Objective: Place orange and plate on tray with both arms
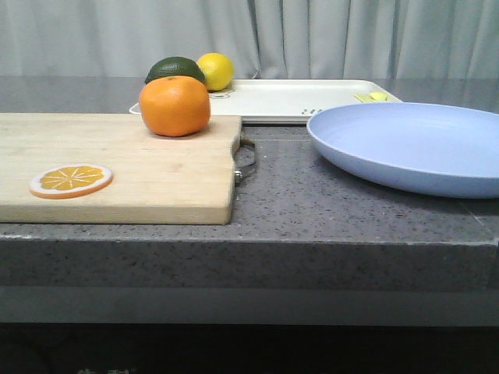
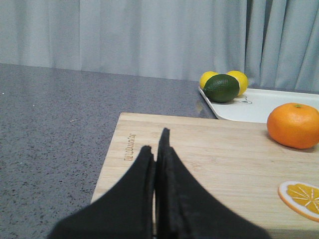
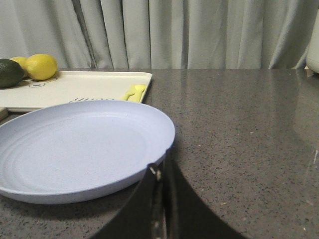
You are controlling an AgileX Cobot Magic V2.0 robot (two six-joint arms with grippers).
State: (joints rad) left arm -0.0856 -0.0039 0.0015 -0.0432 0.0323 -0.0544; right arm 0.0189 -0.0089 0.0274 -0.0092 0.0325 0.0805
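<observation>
Both clenched grippers (image 2: pixel 157 144) (image 3: pixel 162 167) hover low; orange (image 1: pixel 175 105) sits near board edge, plate (image 1: pixel 413 144) beside tray (image 1: pixel 296 97).

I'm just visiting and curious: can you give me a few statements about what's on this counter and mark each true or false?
1. The orange sits on the wooden cutting board. True.
2. The plate is already on the tray. False: it rests on the counter, in front of the tray.
3. A lemon lies on the tray. True.
4. The left gripper holds the orange. False: its fingers are shut on nothing.
</observation>
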